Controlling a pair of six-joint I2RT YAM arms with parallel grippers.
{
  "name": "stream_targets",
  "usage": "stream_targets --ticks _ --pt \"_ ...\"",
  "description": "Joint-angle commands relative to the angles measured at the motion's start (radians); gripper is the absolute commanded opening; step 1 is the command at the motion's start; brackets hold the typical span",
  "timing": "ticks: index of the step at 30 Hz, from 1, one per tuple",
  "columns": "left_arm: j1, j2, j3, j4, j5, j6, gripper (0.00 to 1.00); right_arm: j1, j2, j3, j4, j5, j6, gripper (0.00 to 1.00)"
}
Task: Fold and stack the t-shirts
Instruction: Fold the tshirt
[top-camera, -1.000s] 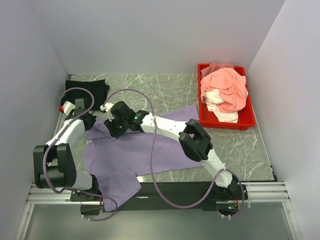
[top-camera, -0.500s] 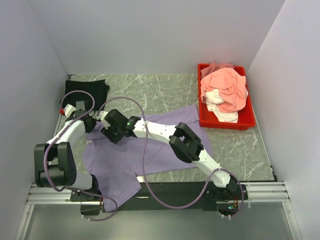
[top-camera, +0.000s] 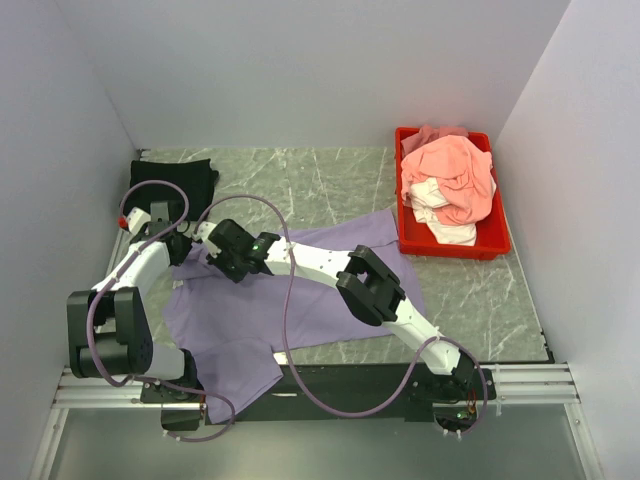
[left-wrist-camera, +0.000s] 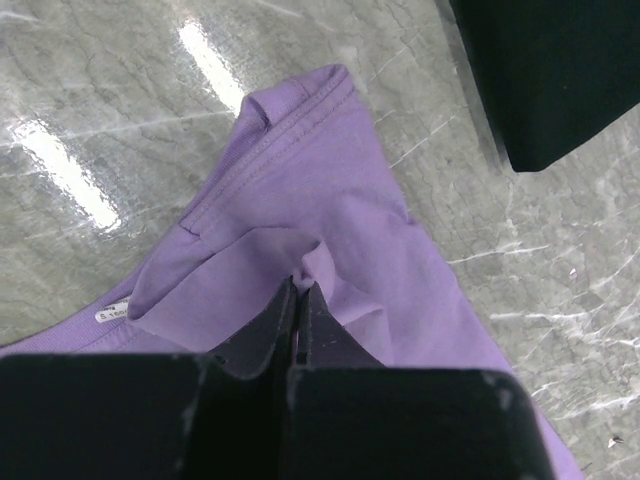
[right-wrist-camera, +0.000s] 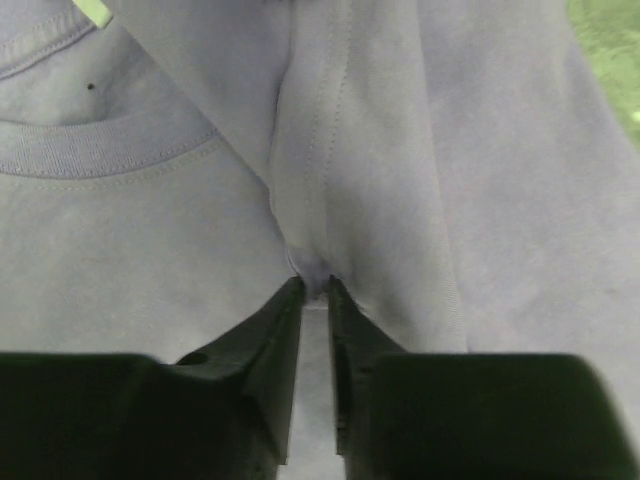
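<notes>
The lavender-purple t-shirt (top-camera: 300, 300) lies spread on the marble table. My left gripper (top-camera: 178, 250) is shut on a pinch of its cloth near the collar (left-wrist-camera: 300, 275). My right gripper (top-camera: 222, 258) is shut on a fold of the same shirt (right-wrist-camera: 315, 280) just below the ribbed neckline (right-wrist-camera: 110, 150). The black t-shirt (top-camera: 175, 180) lies folded at the far left and shows in the left wrist view (left-wrist-camera: 560, 70). The salmon-pink t-shirt (top-camera: 455, 175) and the white t-shirt (top-camera: 440, 220) lie crumpled in the red tray (top-camera: 405, 235).
The red tray stands at the back right against the right wall. White walls close in the table on three sides. The right arm (top-camera: 370, 285) stretches across the purple shirt from the near right.
The right gripper has moved down onto the shirt. The left gripper has shifted slightly. The shirt's upper left part has bunched a little.
</notes>
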Motion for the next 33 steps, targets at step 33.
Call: stream_targets --ticks 33 --pt "0.007 -0.237 -0.069 -0.13 0.018 -0.013 0.01 0.025 -0.31 -0.258 0.098 -0.066 -0.032 0.0"
